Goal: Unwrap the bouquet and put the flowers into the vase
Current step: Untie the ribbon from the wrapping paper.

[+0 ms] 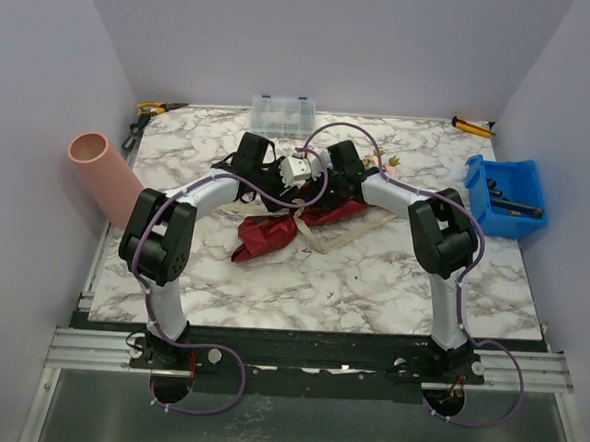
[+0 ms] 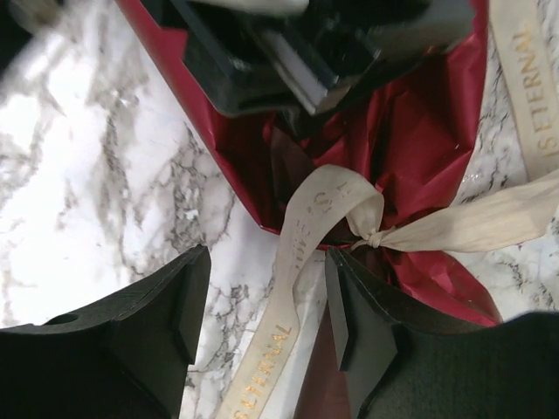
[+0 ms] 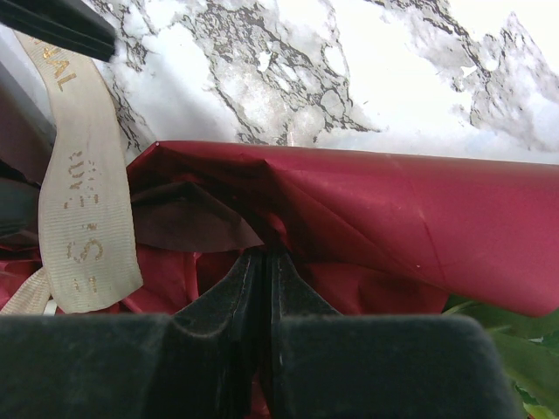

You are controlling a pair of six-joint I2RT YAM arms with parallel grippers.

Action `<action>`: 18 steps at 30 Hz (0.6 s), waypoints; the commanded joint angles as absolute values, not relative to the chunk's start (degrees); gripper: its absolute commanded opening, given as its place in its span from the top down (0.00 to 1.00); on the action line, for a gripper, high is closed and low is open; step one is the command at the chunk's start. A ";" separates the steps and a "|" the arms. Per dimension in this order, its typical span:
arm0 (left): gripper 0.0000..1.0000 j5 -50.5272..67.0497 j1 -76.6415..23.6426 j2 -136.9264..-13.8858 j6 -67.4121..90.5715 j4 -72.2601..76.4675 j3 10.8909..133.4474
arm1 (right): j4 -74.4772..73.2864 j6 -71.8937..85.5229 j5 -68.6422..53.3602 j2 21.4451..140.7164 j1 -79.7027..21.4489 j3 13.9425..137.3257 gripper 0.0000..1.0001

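The bouquet (image 1: 274, 232) lies mid-table, a crumpled dark maroon sheet (image 2: 419, 131) tied with a beige ribbon (image 2: 306, 227) printed in gold. The ribbon's knot (image 2: 371, 236) sits just past my left gripper (image 2: 265, 262), which is open. One ribbon tail runs down between its jaws, not pinched. My right gripper (image 3: 266, 253) is shut on a fold of the maroon sheet (image 3: 393, 209). Green leaves (image 3: 524, 349) peek out at the sheet's right edge; some blooms show just past my right gripper. The salmon-pink vase (image 1: 103, 169) leans at the table's left edge, away from both grippers.
A blue bin (image 1: 505, 197) with tools stands at the right edge. A clear plastic box (image 1: 282, 113) sits at the back centre. Hand tools (image 1: 157, 107) lie at the back left, an orange-handled one (image 1: 473, 125) at the back right. Loose ribbon (image 1: 344, 234) trails right of the bouquet.
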State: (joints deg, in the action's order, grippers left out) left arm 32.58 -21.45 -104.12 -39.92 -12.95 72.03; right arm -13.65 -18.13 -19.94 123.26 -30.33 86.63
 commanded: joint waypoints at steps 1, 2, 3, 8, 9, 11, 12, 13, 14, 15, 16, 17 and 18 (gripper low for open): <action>0.38 31.52 -21.53 -108.28 -41.85 -15.43 74.40 | -23.92 -20.39 -12.42 130.86 -30.53 82.62 0.90; 0.38 31.41 -21.53 -108.95 -41.75 -15.39 74.70 | -23.91 -20.39 -12.44 130.87 -30.57 82.60 0.90; 0.38 31.15 -21.53 -109.44 -41.67 -15.32 75.00 | -23.86 -20.41 -12.41 130.87 -30.54 82.61 0.90; 0.48 29.39 -21.49 -111.25 -40.09 -13.59 76.00 | -23.91 -20.48 -12.31 130.95 -30.57 82.62 0.90; 0.53 29.28 -21.45 -111.15 -39.81 -13.08 75.90 | -23.89 -20.56 -12.22 130.96 -30.57 82.53 0.90; 0.64 29.54 -21.35 -110.34 -38.97 -11.84 75.40 | -23.81 -20.74 -11.83 131.04 -30.62 82.39 0.90; 0.71 29.68 -21.36 -109.80 -38.68 -11.39 75.19 | -23.83 -20.74 -11.78 131.04 -30.53 82.44 0.90; 0.79 30.04 -21.28 -109.09 -38.28 -10.99 74.91 | -23.82 -20.84 -11.69 131.11 -30.51 82.44 0.90; 0.86 30.46 -21.19 -108.41 -38.00 -10.60 74.72 | -23.82 -20.83 -11.66 131.13 -30.61 82.44 0.90; 0.94 30.67 -21.10 -107.59 -37.50 -10.37 74.50 | -23.82 -20.84 -11.61 131.13 -30.58 82.40 0.90; 1.00 30.79 -21.04 -106.93 -37.07 -10.14 74.35 | -23.77 -20.83 -11.50 131.22 -30.62 82.44 0.90; 1.00 31.12 -20.96 -105.97 -36.41 -9.88 74.19 | -23.90 -20.83 -11.43 131.25 -30.59 82.44 0.90; 1.00 31.71 -20.78 -105.14 -35.81 -9.70 74.02 | -23.91 -20.91 -11.24 131.35 -30.57 82.50 0.90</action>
State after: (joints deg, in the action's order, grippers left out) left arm 30.37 -21.50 -110.43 -38.85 -12.56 74.22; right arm -13.65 -18.17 -19.40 123.33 -30.33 86.63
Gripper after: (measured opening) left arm 0.029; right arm 0.102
